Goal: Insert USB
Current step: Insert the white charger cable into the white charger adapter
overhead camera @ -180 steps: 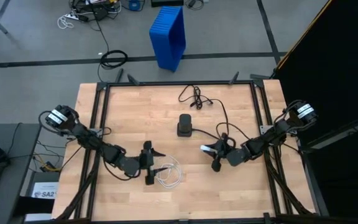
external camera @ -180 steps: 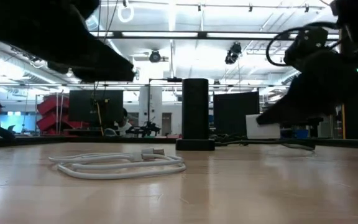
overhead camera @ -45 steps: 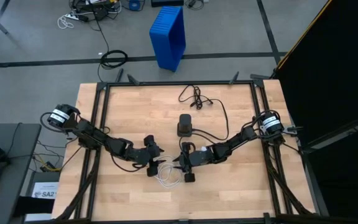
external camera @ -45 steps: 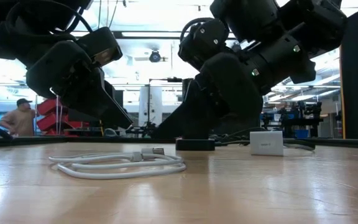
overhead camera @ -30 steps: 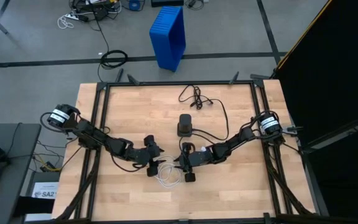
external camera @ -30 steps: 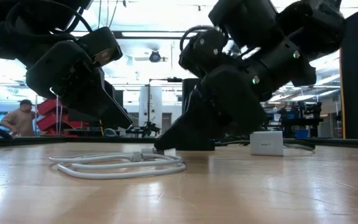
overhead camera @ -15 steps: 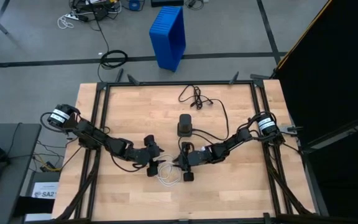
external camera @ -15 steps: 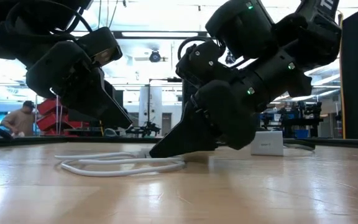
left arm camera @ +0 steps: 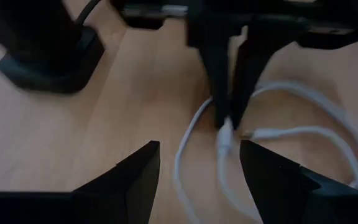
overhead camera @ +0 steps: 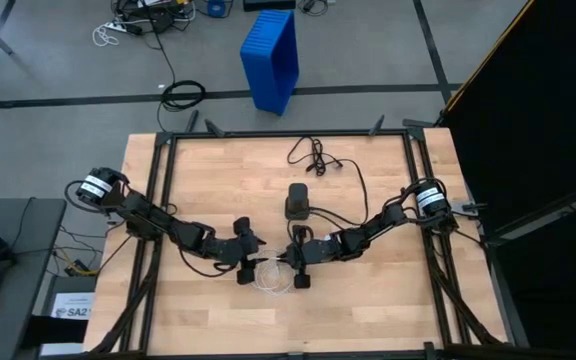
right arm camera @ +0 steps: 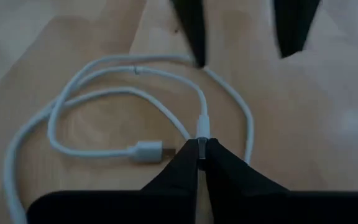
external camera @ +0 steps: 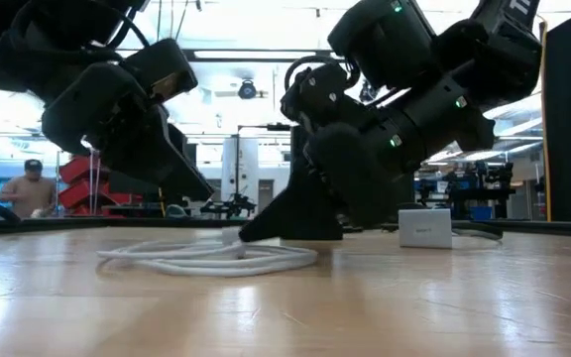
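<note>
The USB cable (right arm camera: 104, 93) is a thin white cable in loose loops (overhead camera: 268, 273), lying flat on the wooden table (overhead camera: 368, 300) between the two grippers. Its larger plug (right arm camera: 146, 150) rests on the wood inside the coil. My right gripper (right arm camera: 202, 152) is shut on the cable's small plug end, at the coil's right side (overhead camera: 286, 266). My left gripper (left arm camera: 197, 171) is open and hovers just left of the coil (overhead camera: 246, 262), with its fingers pointing at the right gripper's tips and touching nothing. My right gripper pinches the cable's small plug end (right arm camera: 202, 132) between its two fingertips (left arm camera: 229, 93). It comes slanting down from the table's right side, in line with the plug. The plug sits at about table height, and the rest of the cable lies slack on the wood.
A black box (overhead camera: 297, 201) with a thicker black cord (overhead camera: 313, 155) stands just beyond the grippers toward the far edge. A small white block (external camera: 424, 228) sits on the table behind the right arm. A blue bin (overhead camera: 271, 55) stands on the floor past the far edge.
My right gripper has come down onto the coil's right side and moved far toward the left gripper. The white coil has slid a little along the table, toward the far edge and the right. The left gripper has come down a little.
</note>
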{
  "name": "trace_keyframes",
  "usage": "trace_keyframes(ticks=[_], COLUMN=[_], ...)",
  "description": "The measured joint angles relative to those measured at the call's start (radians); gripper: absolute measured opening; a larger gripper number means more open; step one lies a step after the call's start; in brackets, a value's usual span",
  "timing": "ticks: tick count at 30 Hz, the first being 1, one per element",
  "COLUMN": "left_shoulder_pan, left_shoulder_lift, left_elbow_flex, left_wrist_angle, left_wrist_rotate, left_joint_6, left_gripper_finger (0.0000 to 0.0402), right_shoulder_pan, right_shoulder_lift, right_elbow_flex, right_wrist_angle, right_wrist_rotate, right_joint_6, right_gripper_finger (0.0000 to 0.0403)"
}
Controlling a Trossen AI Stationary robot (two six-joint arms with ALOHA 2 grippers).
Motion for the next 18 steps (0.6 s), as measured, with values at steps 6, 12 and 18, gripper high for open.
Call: trace_keyframes(ticks=[6, 12, 18], left_shoulder_pan=[-0.001, -0.008, -0.094], left_shoulder_lift=[0.0, -0.021, -0.115], left_elbow_flex=[0.048, 0.114, 0.165], left_wrist_angle=[-0.002, -0.073, -0.233], left_wrist_rotate=[0.07, 0.124, -0.005], left_joint_6=[0.026, 0.026, 0.026], left_gripper_finger=[0.0207, 0.0207, 0.0207], right_shoulder_pan=[-0.008, -0.012, -0.01], right_shoulder_lift=[0.0, 0.0, -0.048], right_elbow_flex=[0.0, 0.001, 0.0], right_wrist_angle=[0.042, 0.067, 0.062], right_wrist_rotate=[0.017, 0.056, 0.138], right_joint_6=[0.027, 0.044, 0.048], right_gripper_finger=[0.0, 0.0, 0.0])
